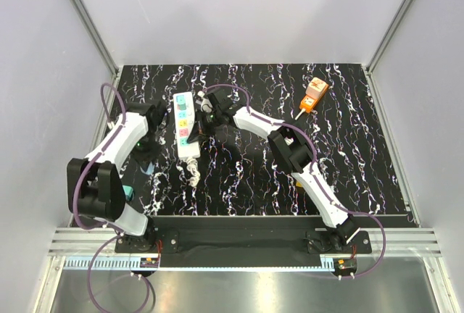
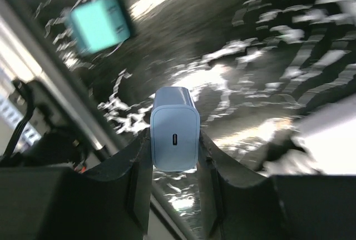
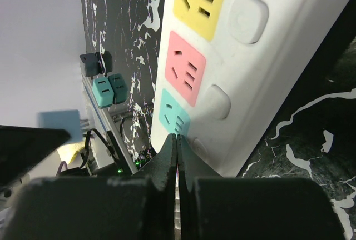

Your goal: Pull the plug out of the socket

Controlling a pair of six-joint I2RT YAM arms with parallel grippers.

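The socket [image 1: 184, 100], a long white strip with coloured outlet squares, lies on the black marble table; its yellow, pink and teal outlets fill the right wrist view [image 3: 267, 56] and all stand empty. The plug [image 2: 174, 131], a pale blue cube with a small port, is off the strip and held between the fingers of my left gripper [image 2: 174, 138], to the left of the strip [image 1: 147, 162]. The plug [image 3: 60, 126] also shows blurred in the right wrist view. My right gripper [image 3: 177, 138] is shut with nothing in it, tips resting on the strip's teal end [image 1: 196, 136].
An orange plug [image 1: 314, 94] lies at the back right of the table. A teal plug [image 2: 99, 24] sits near the left arm's base [image 1: 127, 193]. A dark plug stands by the table's edge. Grey walls enclose three sides.
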